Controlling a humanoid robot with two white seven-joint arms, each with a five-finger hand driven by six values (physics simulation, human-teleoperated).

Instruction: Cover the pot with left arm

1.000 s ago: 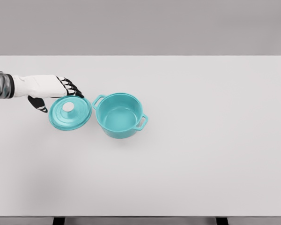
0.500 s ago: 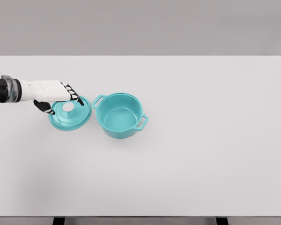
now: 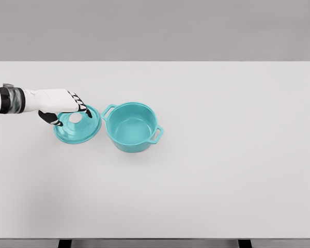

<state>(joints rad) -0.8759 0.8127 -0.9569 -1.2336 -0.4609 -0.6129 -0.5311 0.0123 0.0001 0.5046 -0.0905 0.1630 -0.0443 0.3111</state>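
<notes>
A: Where was the left hand (image 3: 67,106)?

B: It hung over the middle of the teal lid (image 3: 77,126), fingers (image 3: 83,108) curled down around the pale knob (image 3: 75,118) and the thumb lower left. It looked partly closed about the knob, though I couldn't tell whether it had actually clamped on it.

A: And the lid itself?

B: It lay on the white surface (image 3: 222,155), just left of the open teal pot (image 3: 132,127), near the pot's left handle. The pot stood upright and uncovered.

A: How should the grasp have gone?

B: In my judgement, the fingers and thumb needed to close on opposite sides of the knob before any lift, then raise the lid level and high enough to pass over the pot's rim and near handle, centre it, and lower it straight.

A: Anything unclear?

B: The fingertip contact was too small to read, the forearm was cut off by the left edge, and the right arm did not show at all.
</notes>
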